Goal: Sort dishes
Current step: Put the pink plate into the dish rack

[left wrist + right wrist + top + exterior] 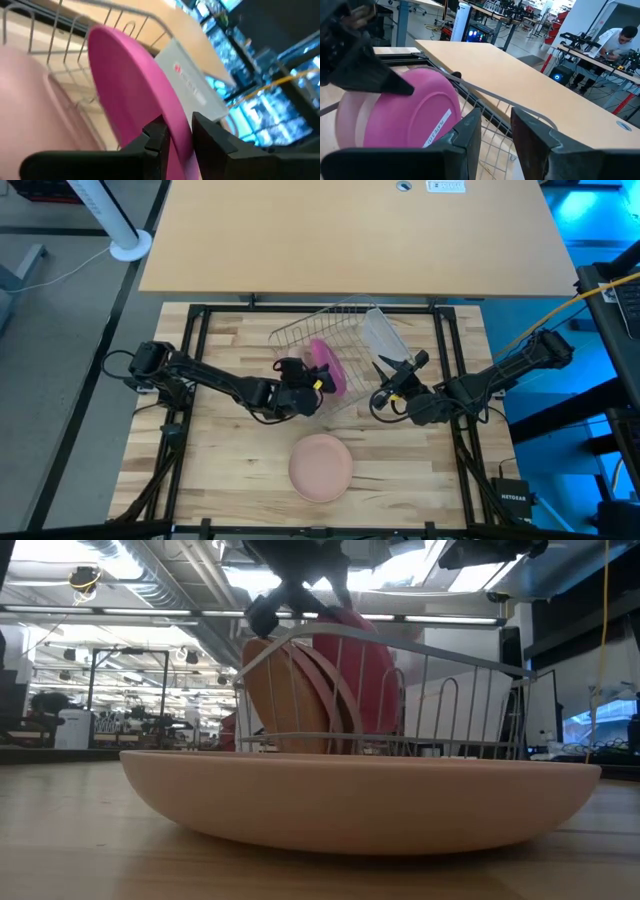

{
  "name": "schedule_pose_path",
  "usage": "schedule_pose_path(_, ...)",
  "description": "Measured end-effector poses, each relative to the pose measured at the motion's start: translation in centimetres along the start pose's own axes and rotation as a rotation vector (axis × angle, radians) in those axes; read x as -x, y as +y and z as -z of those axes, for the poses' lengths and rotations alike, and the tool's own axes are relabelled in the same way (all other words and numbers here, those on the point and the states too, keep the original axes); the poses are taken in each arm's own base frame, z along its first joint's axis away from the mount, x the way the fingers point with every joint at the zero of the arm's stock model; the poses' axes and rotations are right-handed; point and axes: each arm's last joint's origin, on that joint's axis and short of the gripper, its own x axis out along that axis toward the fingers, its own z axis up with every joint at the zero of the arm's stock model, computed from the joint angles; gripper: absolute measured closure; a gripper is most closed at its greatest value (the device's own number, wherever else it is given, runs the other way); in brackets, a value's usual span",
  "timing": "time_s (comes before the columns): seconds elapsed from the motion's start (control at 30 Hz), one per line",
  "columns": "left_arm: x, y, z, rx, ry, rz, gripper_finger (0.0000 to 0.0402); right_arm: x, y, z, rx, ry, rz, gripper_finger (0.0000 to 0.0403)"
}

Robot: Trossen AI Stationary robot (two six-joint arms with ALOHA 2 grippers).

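Plates at least four: magenta plate [328,367] pinched on edge in left gripper [312,387], right gripper [392,380] slightly parted, empty.

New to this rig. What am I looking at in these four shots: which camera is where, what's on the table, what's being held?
It is a two-arm robot at a wooden table, each arm ending in a two-finger gripper. The high view looks straight down; the low view sits at table height; the other two come from cameras on each wrist.

On the table: a silver wire rack and, nearer the front, a pale peach plate lying flat, which fills the low view. A whitish box-shaped container stands at the rack.

The left gripper is shut on the rim of the magenta-pink plate, which is held on edge over the rack. The low view shows a tan-brown plate already standing in the rack beside it.

The right gripper sits at the rack's other side, fingers apart, holding nothing.
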Motion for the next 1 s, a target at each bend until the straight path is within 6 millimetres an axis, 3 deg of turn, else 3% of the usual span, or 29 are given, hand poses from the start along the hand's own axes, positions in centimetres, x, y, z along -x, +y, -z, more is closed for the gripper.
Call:
schedule_pose_path(0.3, -0.1, 0.2, 0.2, -0.085, 0.111, 0.009, 0.0334, 0.0, 0.0, 0.0, 0.0, 0.0, 0.0, 0.0292)
schedule_pose_path(0.57, 0.2, 0.5, -1.4, -0.125, 0.11, -0.024, 0.0333, 0.0, 0.0, 0.1, 0.011, 0.004, 0.001, 0.0292)
schedule_pose_path(0.87, -1.3, 1.2, -2.4, -0.159, 0.107, -0.074, 0.0333, 0.0, 0.0, 0.2, 0.022, 0.009, -0.005, 0.0292)
schedule_pose_path(1.0, -2.1, 1.3, -2.9, -0.159, 0.108, -0.083, 0.0333, 0.0, 0.3, 0.3, 0.028, 0.033, -0.106, 0.0292)
